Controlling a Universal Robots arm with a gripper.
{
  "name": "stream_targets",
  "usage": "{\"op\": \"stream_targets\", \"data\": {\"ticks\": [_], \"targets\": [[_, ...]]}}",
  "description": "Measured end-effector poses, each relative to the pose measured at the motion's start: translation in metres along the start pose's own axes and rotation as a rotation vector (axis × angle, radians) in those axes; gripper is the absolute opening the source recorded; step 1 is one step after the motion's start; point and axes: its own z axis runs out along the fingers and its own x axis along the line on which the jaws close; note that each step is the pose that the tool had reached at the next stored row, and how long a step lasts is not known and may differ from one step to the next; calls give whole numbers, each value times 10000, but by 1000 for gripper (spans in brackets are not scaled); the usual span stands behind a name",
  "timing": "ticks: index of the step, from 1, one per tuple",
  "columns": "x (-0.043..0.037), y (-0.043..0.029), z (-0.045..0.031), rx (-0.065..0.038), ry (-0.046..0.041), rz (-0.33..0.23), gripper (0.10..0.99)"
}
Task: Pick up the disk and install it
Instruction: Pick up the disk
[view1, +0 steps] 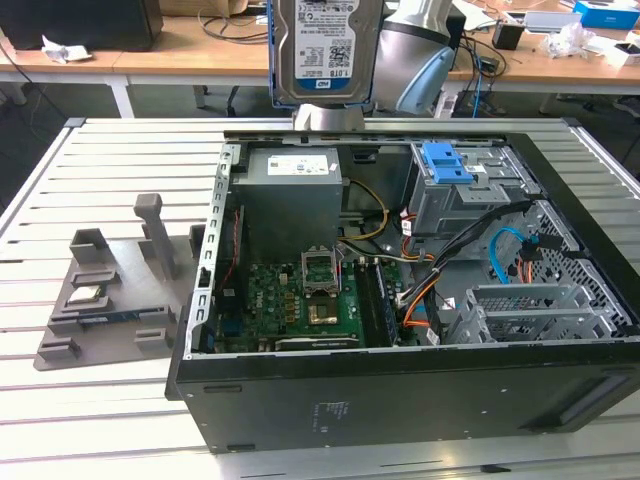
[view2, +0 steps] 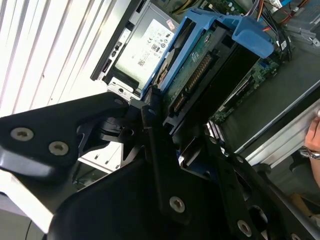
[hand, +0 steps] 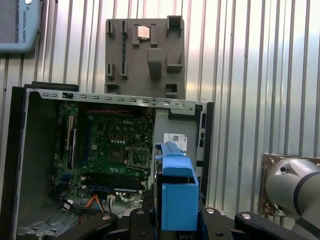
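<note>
The disk (view1: 325, 45), a silver drive with a white-and-blue label in a blue carrier bracket, hangs upright in the air above the back edge of the open computer case (view1: 400, 400), over the grey power supply (view1: 290, 190). My gripper (view2: 159, 107) is shut on one end of the disk (view2: 192, 65), with its black fingers (view2: 150, 125) clamped on the carrier's sides. In the first wrist view the blue carrier (hand: 177, 197) points down toward the case (hand: 30, 165). The empty drive bay with its blue latch (view1: 447, 163) lies toward the exterior view's right of the disk.
A grey parts fixture (view1: 100, 290) sits on the slatted table at the exterior view's left of the case. Cables (view1: 500, 255) and a metal cage (view1: 530, 310) fill the case's right half. A person's hand (view2: 312, 140) is near the case edge.
</note>
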Motion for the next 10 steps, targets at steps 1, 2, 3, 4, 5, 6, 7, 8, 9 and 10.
{"op": "stream_targets", "data": {"ticks": [1,2,3,4,5,6,7,8,9,10], "targets": [[11,1,1,0,0,0,369],[29,2,2,0,0,0,369],[56,4,3,0,0,0,369],[75,5,4,0,0,0,369],[94,6,6,0,-1,0,369],[119,8,7,1,-1,-1,369],[132,8,8,0,0,0,369],[142,9,9,0,0,0,369],[160,11,11,1,-1,1,369],[178,12,12,0,0,0,369]]}}
